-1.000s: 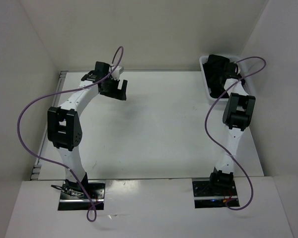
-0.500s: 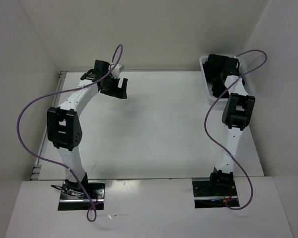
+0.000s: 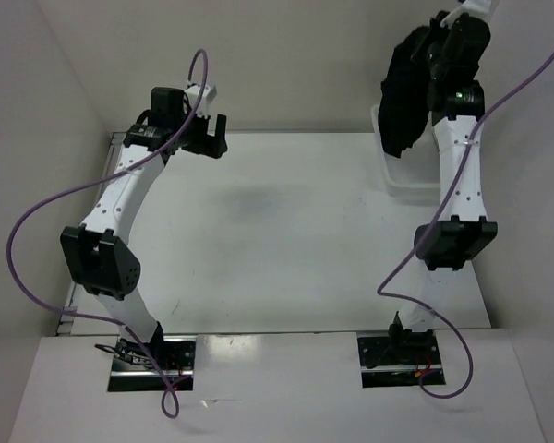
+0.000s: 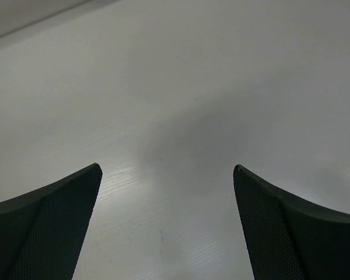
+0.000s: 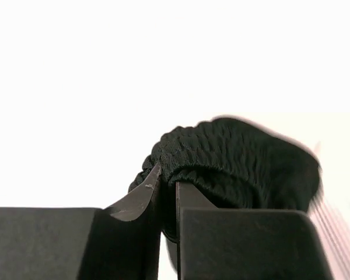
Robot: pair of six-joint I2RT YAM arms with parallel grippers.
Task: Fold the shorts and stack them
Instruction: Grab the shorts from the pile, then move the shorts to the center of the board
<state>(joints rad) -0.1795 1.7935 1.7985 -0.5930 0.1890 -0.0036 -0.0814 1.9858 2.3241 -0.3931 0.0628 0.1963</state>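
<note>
Hanging bunched from the right gripper [image 5: 168, 188], whose jaws pinch nearly closed on a ribbed edge, plain black soft-fabric shorts [image 3: 402, 92] dangle above a white basket [image 3: 399, 183] at far right. Left gripper [image 4: 166, 175] gapes empty. Carrying them clear before spreading flat on the white table [image 3: 286, 240] seems wise.

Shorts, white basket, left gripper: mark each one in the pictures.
shorts [image 3: 399, 97], top external view, middle of the hanging black fabric.
white basket [image 3: 414, 191], top external view, near rim.
left gripper [image 4: 166, 169], left wrist view, midway between its open fingertips.
</note>
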